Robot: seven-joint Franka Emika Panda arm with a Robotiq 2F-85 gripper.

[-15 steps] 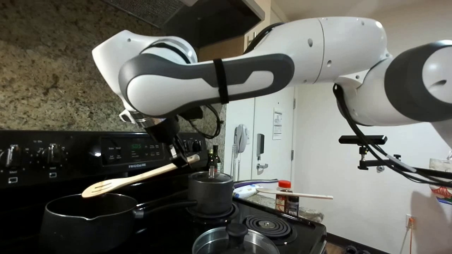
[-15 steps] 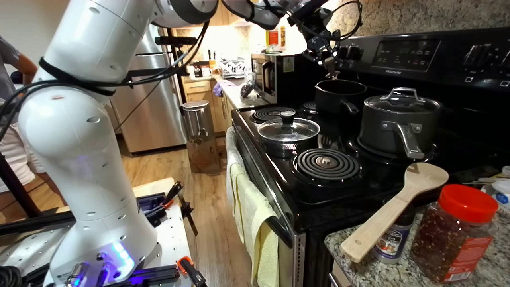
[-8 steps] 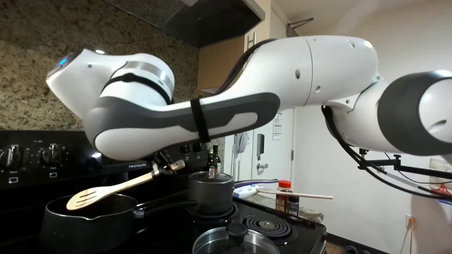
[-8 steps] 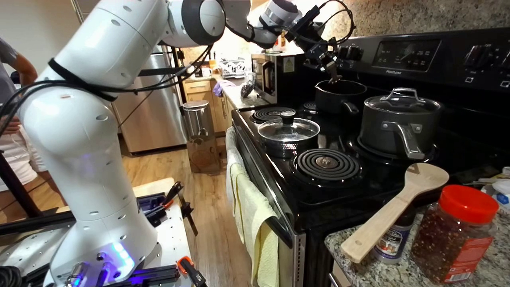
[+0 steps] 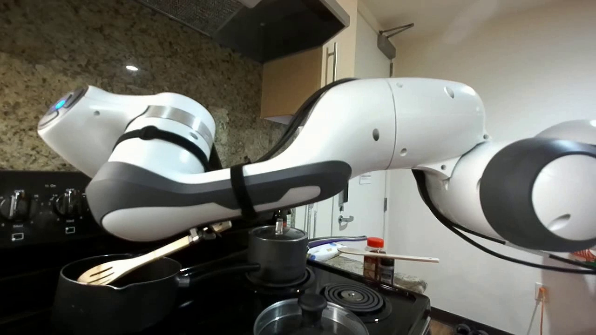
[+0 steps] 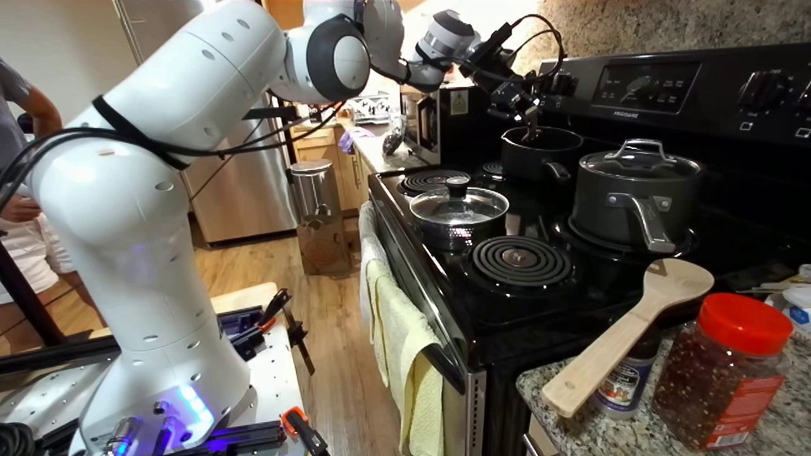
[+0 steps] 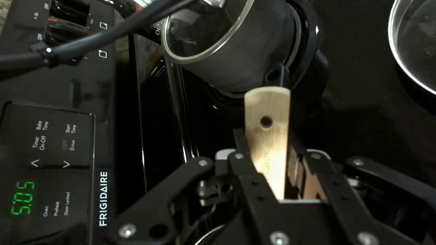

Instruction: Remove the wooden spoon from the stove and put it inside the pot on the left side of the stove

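The wooden spoon is held by the gripper, whose fingers are clamped near the holed end of the handle; it is tilted, with the slotted head low at the mouth of the open black pot and a short stub of handle jutting past the fingertips. Light, stiff, dry wood is to be expected, not easily broken and not especially slippery, but since the hold is taken far from the head, some twist or droop between the fingers should be allowed for. The narrow edges of the flat handle are what is pinched, and that end is judged a sound place, as the fingers can thus be kept clear of the pot when the head is lowered. In an exterior view much of the gripper is covered by the arm, and whether the head is below the near rim or just above it, touching or apart, cannot be told. In an exterior view taken across the lidded pot, the spoon is nearly lost against the dark pot and stove. In the wrist view neither the head nor the inside of the pot can be made out, and the glass-lidded pan is cut off at the side
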